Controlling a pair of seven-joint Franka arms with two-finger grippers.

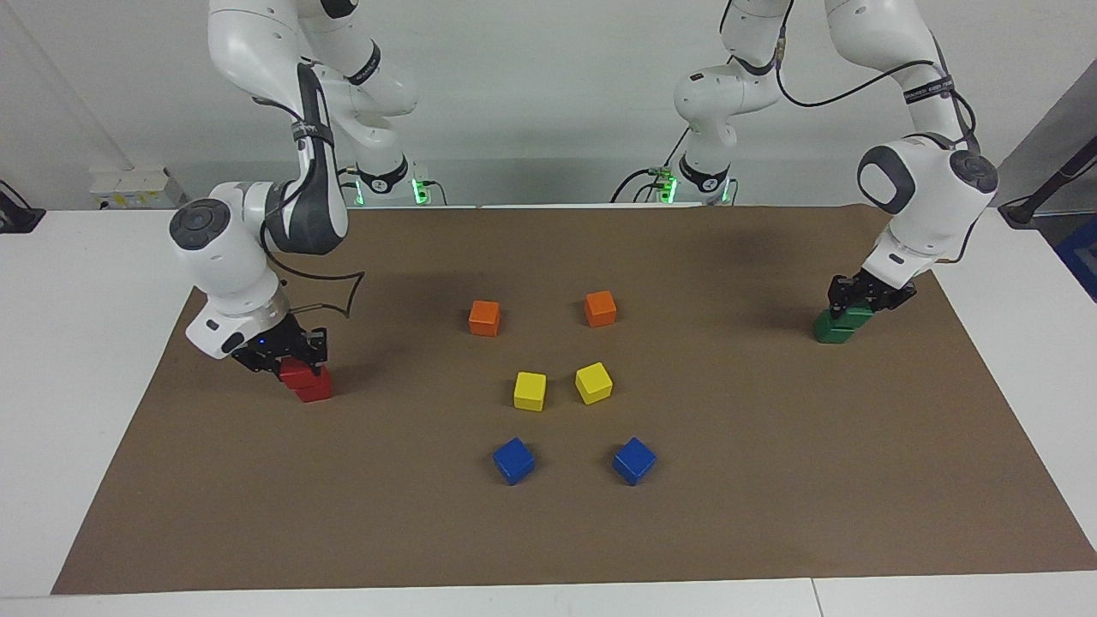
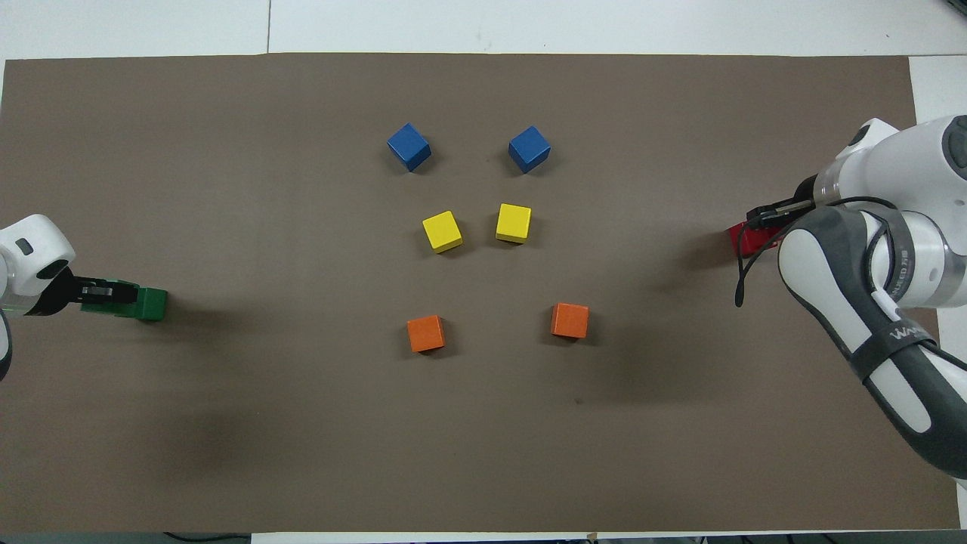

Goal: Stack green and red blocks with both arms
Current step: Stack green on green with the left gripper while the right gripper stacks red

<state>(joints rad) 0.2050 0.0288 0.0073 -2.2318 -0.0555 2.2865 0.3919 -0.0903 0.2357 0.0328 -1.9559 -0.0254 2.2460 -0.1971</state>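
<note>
At the left arm's end of the mat, my left gripper (image 1: 861, 300) is shut on a green block (image 1: 858, 315). That block hangs partly over the second green block (image 1: 830, 331), which rests on the mat; I cannot tell whether they touch. At the right arm's end, my right gripper (image 1: 285, 353) is shut on a red block (image 1: 296, 372) just above the second red block (image 1: 315, 391), slightly off-centre. In the overhead view the left gripper (image 2: 97, 290) covers most of the held green block beside the lower green block (image 2: 149, 304). The right gripper (image 2: 769, 214) and arm hide most of the red blocks (image 2: 744, 240).
Mid-mat stand two orange cubes (image 1: 484, 317) (image 1: 600, 308) nearest the robots, two yellow cubes (image 1: 530, 390) (image 1: 593, 382) farther out, and two blue cubes (image 1: 513, 460) (image 1: 634, 460) farthest. The brown mat (image 1: 771, 480) covers the white table.
</note>
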